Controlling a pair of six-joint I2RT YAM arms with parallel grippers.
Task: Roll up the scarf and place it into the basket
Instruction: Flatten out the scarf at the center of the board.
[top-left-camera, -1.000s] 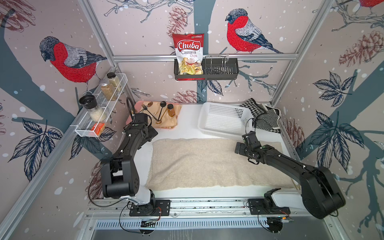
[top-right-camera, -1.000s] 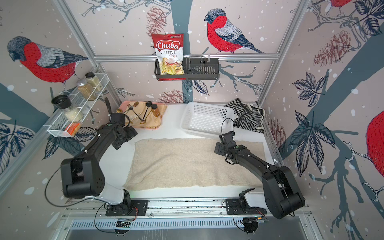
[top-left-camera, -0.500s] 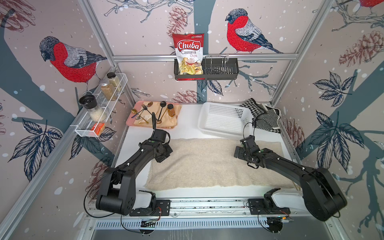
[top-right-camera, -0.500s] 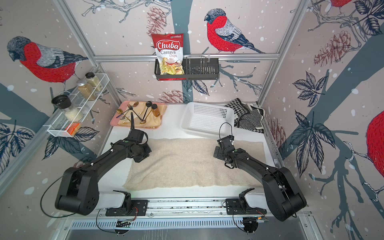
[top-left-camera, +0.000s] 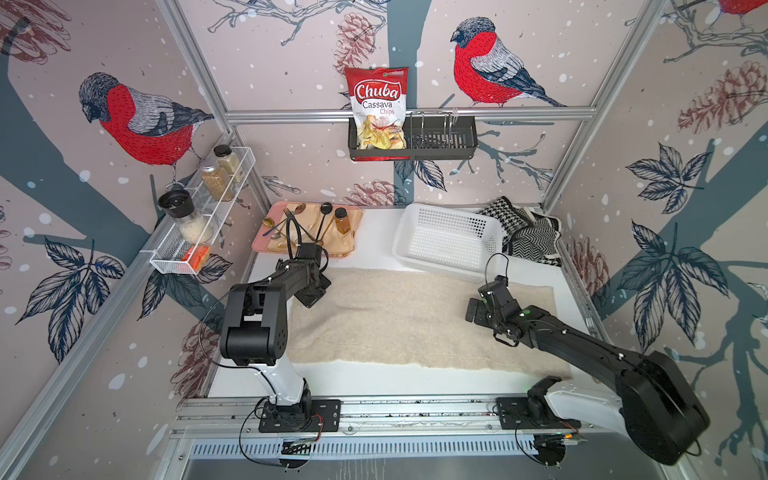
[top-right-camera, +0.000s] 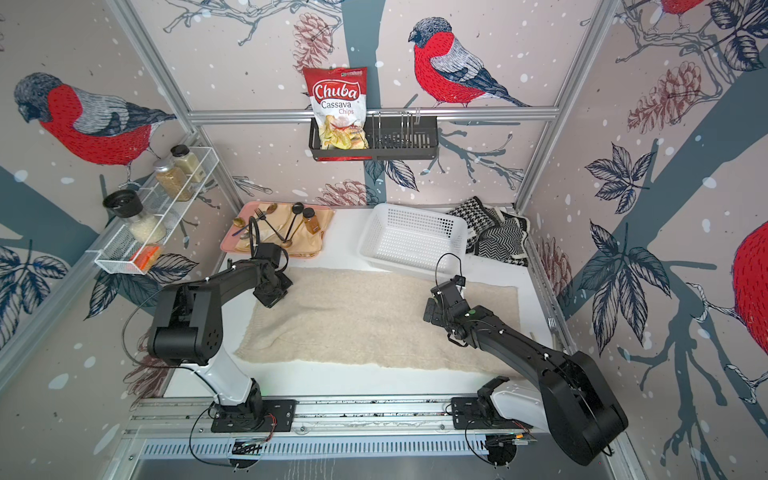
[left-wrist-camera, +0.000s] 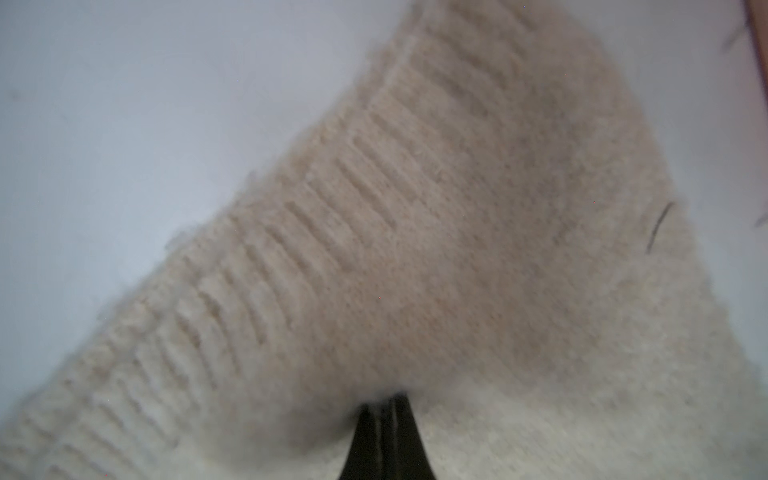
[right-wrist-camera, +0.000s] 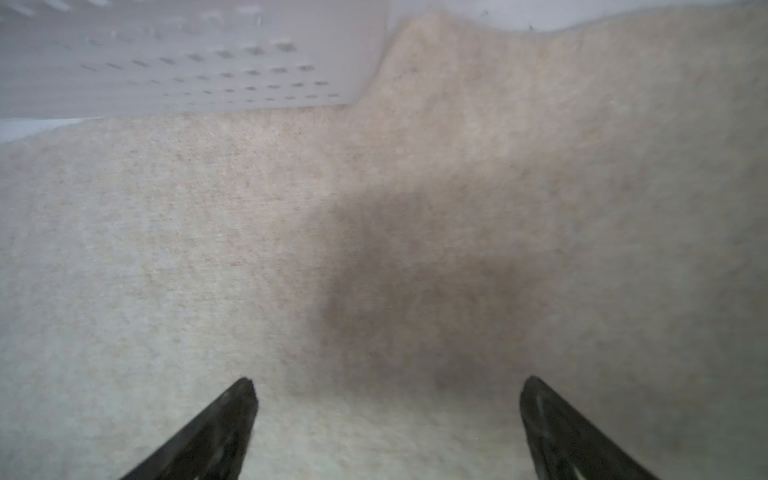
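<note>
Nearest, at 6 o'clock, both arms rise from a rail along the edge of the white counter (top-left-camera: 374, 380). Just past a bare strip lies the beige scarf (top-left-camera: 407, 320), spread flat and unrolled across the middle of the counter from 9 to 3 o'clock, in both top views (top-right-camera: 365, 320). The right tool (top-left-camera: 473, 309) hangs low over the scarf toward 3 o'clock. The right wrist view shows its jaws wide apart (right-wrist-camera: 387, 381) with only fabric between them, gripping nothing. The left tool (top-left-camera: 313, 293) is at the scarf's far corner, about 10 o'clock. In the left wrist view its fingers are pressed together (left-wrist-camera: 384, 405) with the ribbed edge of the scarf (left-wrist-camera: 415, 249) puckered at their tips, so it pinches the fabric there, and creases fan out from that corner in the top views. Beyond the scarf, at 1 o'clock, stands the basket (top-left-camera: 440, 266), white, perforated, with nothing in it. Its near wall meets the scarf's far edge, as the right wrist view shows (right-wrist-camera: 187, 62). At 11 o'clock a pink tray (top-left-camera: 259, 245) holds cutlery and a small bottle. In the far corner at 2 o'clock lie black-and-white cloths (top-left-camera: 528, 232), touching the basket's far side. A wire rack (top-left-camera: 166, 266) with jars hangs on the wall at 9 o'clock. On the back wall at 12 o'clock hangs a black caddy (top-left-camera: 453, 143) with a chips bag (top-left-camera: 378, 104) standing in it.
</note>
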